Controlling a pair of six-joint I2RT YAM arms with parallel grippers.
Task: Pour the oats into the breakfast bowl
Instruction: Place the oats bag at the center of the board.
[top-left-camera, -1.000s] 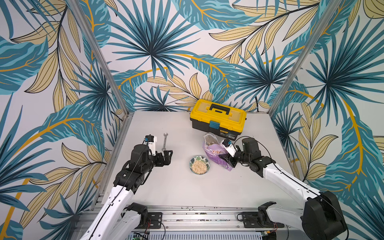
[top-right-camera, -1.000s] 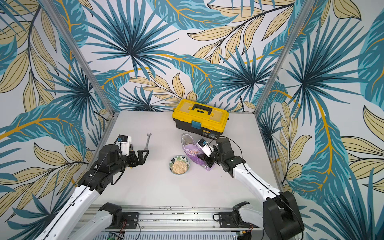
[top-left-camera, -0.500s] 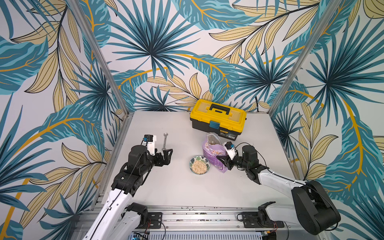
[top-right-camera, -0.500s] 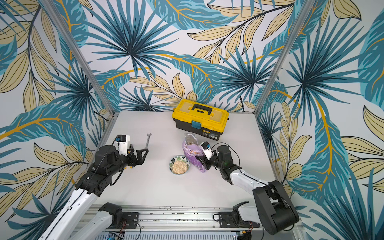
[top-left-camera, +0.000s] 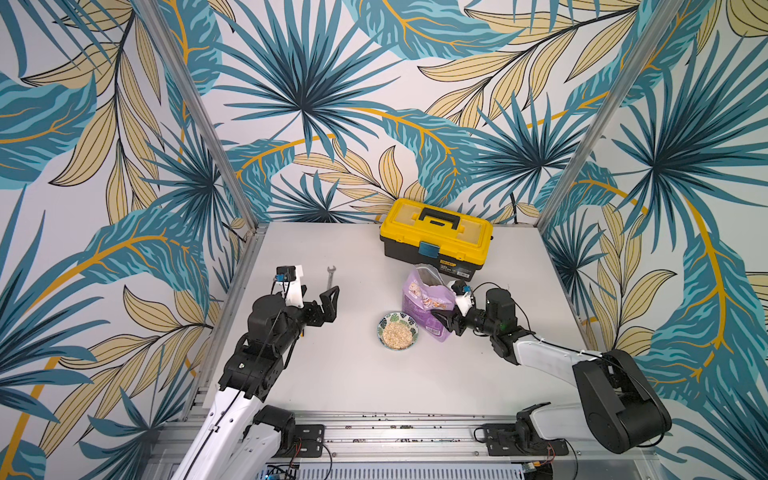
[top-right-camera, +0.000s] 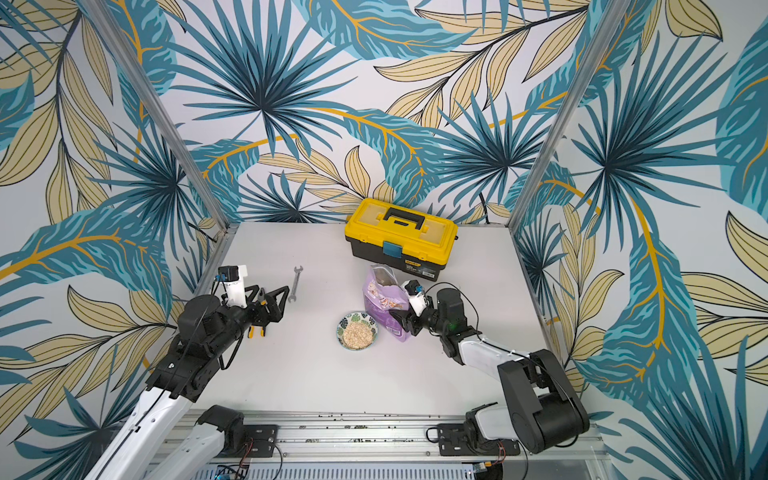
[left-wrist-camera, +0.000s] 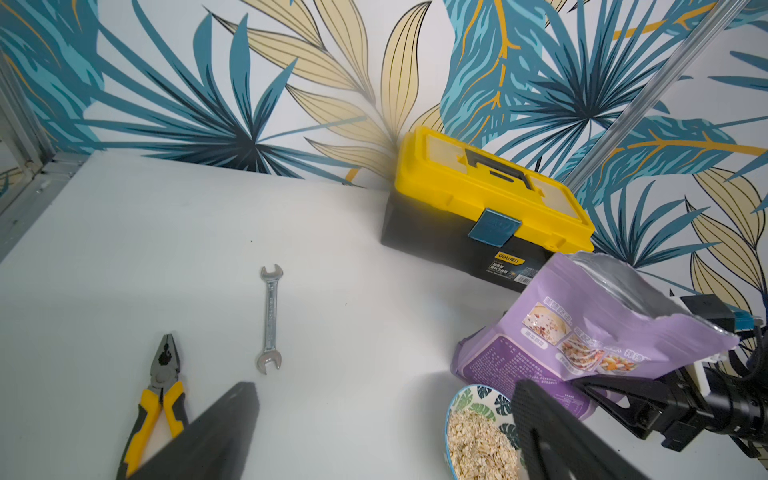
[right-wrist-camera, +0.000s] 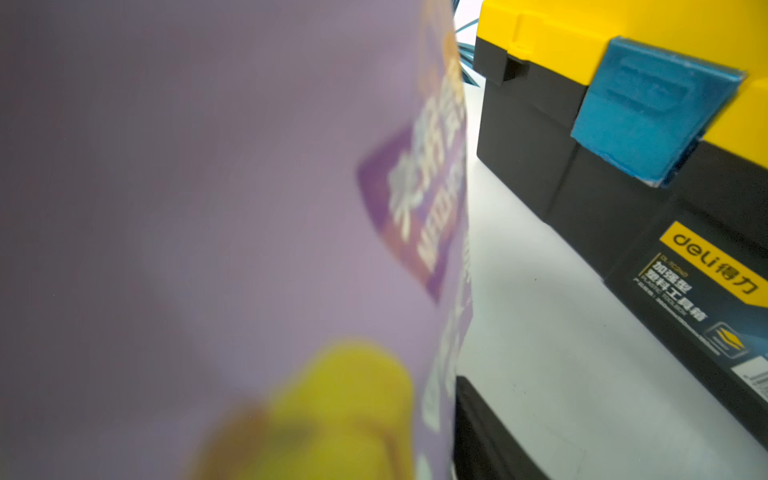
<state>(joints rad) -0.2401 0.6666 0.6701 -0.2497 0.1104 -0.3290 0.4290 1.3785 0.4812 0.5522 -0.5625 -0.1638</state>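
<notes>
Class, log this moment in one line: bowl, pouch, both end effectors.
breakfast bowl: holds oats | pouch: upright beside bowl | left end effector: open, empty | right end effector: at pouch, grip unclear

The pouch (top-left-camera: 424, 299) is lilac, the bowl (top-left-camera: 385, 323) white with green leaves, the toolbox (top-left-camera: 436, 230) yellow-and-black (blue latch (top-left-camera: 429, 249))

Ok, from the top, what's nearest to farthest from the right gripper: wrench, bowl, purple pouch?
1. Purple pouch: right at the right gripper.
2. Leafy bowl: just beyond the pouch.
3. Wrench: far off, robot's left.
</notes>
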